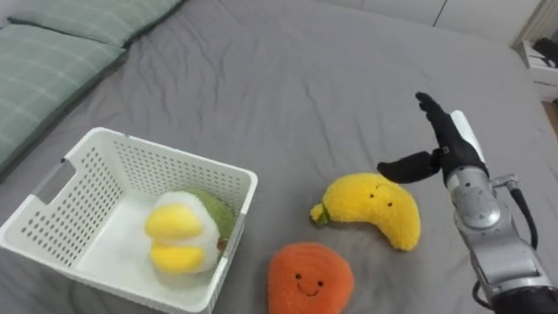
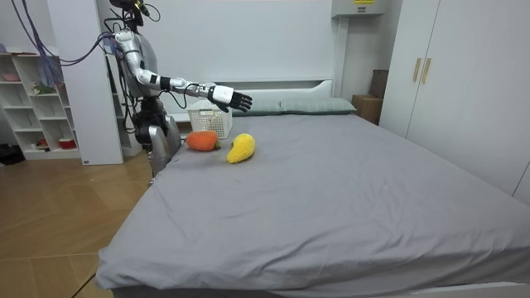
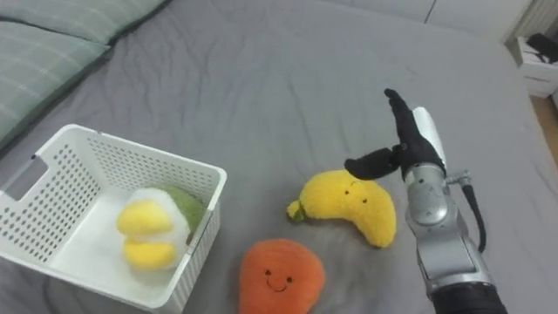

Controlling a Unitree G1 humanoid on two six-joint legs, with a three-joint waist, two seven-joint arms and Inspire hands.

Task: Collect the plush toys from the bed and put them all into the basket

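A yellow banana plush toy [image 1: 375,208] [image 3: 349,204] [image 2: 241,148] lies on the grey bed [image 1: 305,78]. An orange plush toy with a smiling face [image 1: 309,279] [image 3: 281,276] [image 2: 201,141] lies just nearer me, to its left. A white slatted basket [image 1: 78,166] [image 3: 61,153] [image 2: 209,121] at my left holds a white, yellow and green plush toy [image 1: 185,232] [image 3: 153,228]. My right hand [image 1: 443,139] [image 3: 405,139] [image 2: 230,99] hovers open above and right of the banana, fingers straight, thumb pointing left over it, not touching.
Green checked pillows [image 1: 52,52] [image 2: 310,105] lie at the bed's head, at my far left. In the room view I stand at the bed's side, with a white shelf unit [image 2: 37,103] behind me and wardrobes [image 2: 447,74] at the room view's right.
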